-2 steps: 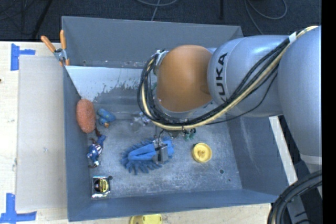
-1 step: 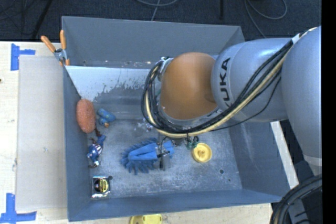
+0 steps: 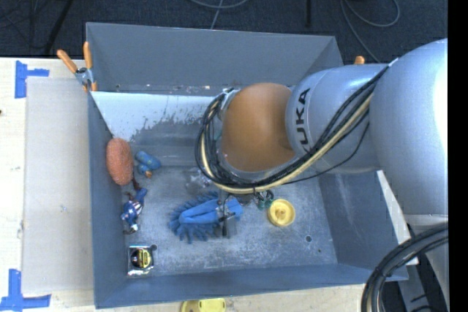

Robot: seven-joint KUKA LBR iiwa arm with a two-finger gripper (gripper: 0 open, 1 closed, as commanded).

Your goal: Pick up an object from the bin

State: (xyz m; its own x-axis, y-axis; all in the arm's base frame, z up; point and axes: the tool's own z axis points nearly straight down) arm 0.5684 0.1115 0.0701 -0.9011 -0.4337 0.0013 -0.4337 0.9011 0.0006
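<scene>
My gripper (image 3: 225,218) is low in the middle of the bin, under the arm's orange cover. It stands at the right end of a blue, floppy, many-pronged thing (image 3: 191,218) lying on the bin floor and seems to touch it. A round yellow disc-like piece (image 3: 281,212) lies just to the gripper's right, apart from it. Most of the gripper's body is hidden by the cover and cables.
Along the left wall lie a brown-orange oval lump (image 3: 119,161), a small blue and yellow piece (image 3: 146,163) and a small blue and white figure (image 3: 131,212). A black and yellow tape measure (image 3: 141,258) sits in the front left corner.
</scene>
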